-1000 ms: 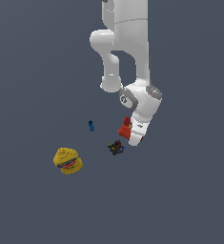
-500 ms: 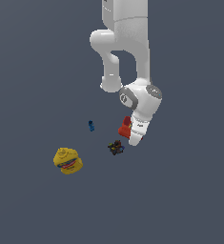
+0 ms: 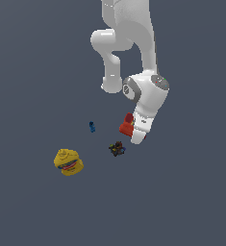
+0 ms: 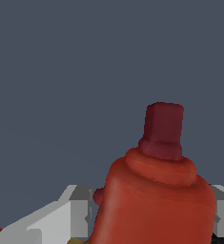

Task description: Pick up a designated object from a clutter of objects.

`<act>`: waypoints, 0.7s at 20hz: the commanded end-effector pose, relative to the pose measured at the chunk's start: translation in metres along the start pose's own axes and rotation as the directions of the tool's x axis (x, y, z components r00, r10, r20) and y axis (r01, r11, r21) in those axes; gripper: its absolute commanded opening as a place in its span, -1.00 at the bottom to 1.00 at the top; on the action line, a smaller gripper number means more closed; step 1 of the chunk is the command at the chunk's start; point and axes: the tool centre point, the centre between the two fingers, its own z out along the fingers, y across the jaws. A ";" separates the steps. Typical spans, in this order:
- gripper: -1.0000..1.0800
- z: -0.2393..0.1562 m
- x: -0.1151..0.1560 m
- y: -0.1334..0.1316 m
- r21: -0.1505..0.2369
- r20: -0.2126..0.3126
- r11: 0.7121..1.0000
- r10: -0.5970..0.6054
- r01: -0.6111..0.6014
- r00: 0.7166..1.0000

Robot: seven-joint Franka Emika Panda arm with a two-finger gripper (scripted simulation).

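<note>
**Red piece framed between the fingers, grasp made and lift begun**

Little has shifted over the last second: the arm holds nearly the same pose, a shade higher, and the other three small items lie where they were.

Low over the floor, the gripper (image 3: 136,134) hangs tilted from the white wrist, with the red L-shaped object (image 3: 127,126) right against it on the exterior view's left. In the wrist view that red object (image 4: 156,190) fills the space between the two grey fingers (image 4: 77,212), its darker stub pointing away from the camera. The pads already press on the body.

Just beside the gripper, lower and toward the exterior view's left, sits the small dark multicoloured piece (image 3: 117,149). A tiny blue piece (image 3: 92,127) lies farther left, and the yellow lumpy item with a red band (image 3: 68,162) is well apart.

To do this step well, I judge the fingers should stay closed squarely on the rounded body, not the stub. Lifting straight up would keep the dark piece undisturbed. A rounded surface may slip, so a firm, centred squeeze while rising seems wise.
</note>
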 end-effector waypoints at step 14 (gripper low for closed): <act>-1.00 -0.152 -0.014 0.059 0.001 -0.008 1.000 -0.003 0.003 1.000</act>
